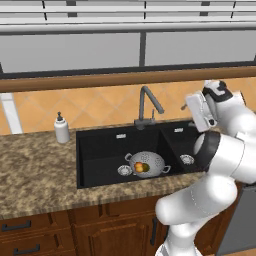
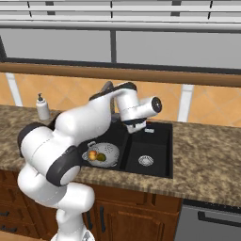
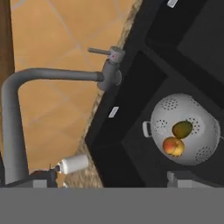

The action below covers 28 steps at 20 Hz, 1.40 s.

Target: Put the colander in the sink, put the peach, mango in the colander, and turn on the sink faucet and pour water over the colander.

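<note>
The silver colander (image 1: 150,162) (image 2: 106,153) (image 3: 197,118) sits in the left basin of the black sink (image 1: 100,145) (image 2: 157,141). Inside it lie the orange-red peach (image 1: 137,167) (image 2: 92,154) (image 3: 173,146) and the greener mango (image 1: 145,167) (image 2: 100,156) (image 3: 182,129), side by side. The dark grey sink faucet (image 1: 147,102) (image 3: 17,113) stands behind the sink, its side lever (image 3: 101,51) sticking out from the base. No water runs from the spout. My gripper (image 2: 136,126) (image 3: 116,179) hangs open and empty above the sink's divider, to the right of the faucet.
A white soap dispenser (image 1: 61,128) (image 2: 43,108) stands on the speckled counter (image 1: 35,170) left of the sink. The right basin holds a round drain (image 1: 186,159) (image 2: 146,160). An orange tiled wall and a wooden ledge rise close behind the faucet.
</note>
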{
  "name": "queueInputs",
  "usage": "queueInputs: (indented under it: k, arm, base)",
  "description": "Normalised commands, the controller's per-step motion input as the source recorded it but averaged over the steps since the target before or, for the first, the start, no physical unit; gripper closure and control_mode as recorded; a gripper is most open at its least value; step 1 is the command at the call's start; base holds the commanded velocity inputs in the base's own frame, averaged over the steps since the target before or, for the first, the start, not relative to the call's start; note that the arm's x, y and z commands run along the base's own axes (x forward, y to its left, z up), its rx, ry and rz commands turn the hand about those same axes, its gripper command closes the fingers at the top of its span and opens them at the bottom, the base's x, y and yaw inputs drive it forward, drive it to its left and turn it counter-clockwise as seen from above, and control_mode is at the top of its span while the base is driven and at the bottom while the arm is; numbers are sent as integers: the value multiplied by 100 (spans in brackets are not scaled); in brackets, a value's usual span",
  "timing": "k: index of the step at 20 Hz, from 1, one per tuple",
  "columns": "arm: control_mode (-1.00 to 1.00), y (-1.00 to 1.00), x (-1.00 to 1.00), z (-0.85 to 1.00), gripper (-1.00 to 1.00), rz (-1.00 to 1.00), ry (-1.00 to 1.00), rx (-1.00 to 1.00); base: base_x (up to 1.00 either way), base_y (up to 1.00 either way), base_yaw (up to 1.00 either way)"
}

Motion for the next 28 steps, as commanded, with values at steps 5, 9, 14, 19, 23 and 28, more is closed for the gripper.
queueInputs:
  k: [5, 9, 14, 19, 23, 28]
  arm:
    - [-100, 0, 5, -14, -100, -20, -7, 40]
    - [-100, 0, 30, 0, -100, -10, 1, 36]
    - [-100, -3, 11, 0, -100, -14, 0, 41]
    - [-100, 0, 12, -1, -100, -5, 17, 29]
    - [-100, 0, 13, 0, -100, 0, 20, 26]
    - [-100, 0, 12, -5, -100, 0, 19, 29]
  base:
    - [0, 0, 0]
    - [0, 0, 0]
    - [0, 0, 0]
    - [0, 0, 0]
    - [0, 0, 0]
    - [0, 0, 0]
